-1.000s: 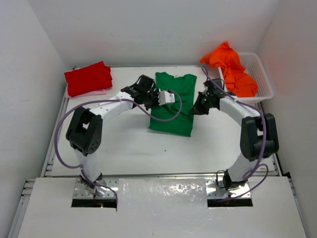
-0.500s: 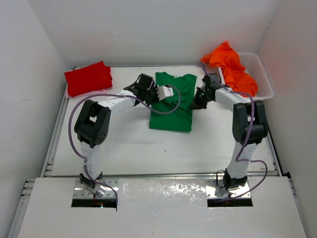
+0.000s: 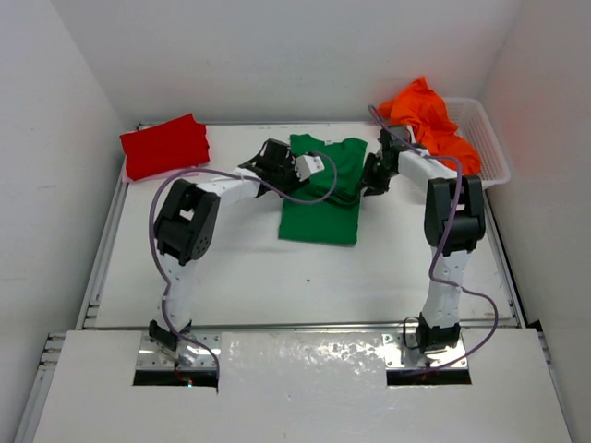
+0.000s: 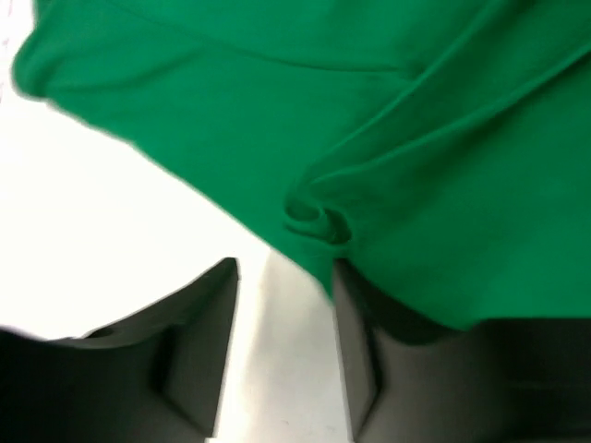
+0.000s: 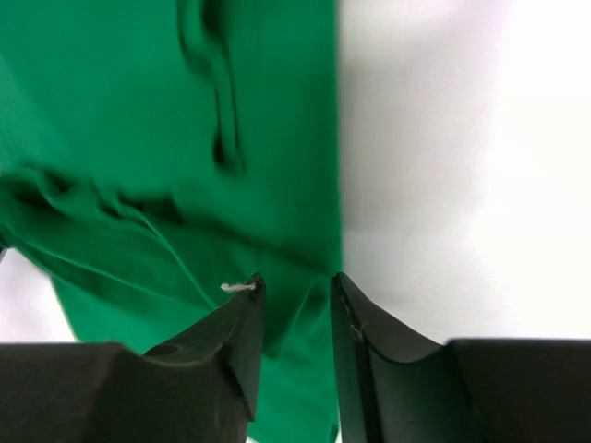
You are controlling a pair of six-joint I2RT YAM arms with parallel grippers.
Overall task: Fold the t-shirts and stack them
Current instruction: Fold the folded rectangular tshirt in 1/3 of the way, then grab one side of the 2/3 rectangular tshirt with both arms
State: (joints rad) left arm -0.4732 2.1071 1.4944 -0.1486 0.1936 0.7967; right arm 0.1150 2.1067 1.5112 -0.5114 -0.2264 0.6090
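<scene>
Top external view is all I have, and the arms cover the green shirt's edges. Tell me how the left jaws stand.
Observer: In the left wrist view, the left gripper has its jaws apart, with bare table showing between them.
Operator: Describe the cloth there.
Observer: The green t-shirt has a small bunched curl at its edge, just ahead of that gripper.
Operator: Now the right side.
Observer: The right gripper also has its jaws apart, over the shirt's straight edge. Green cloth shows through the gap, and nothing looks pinched.
</scene>
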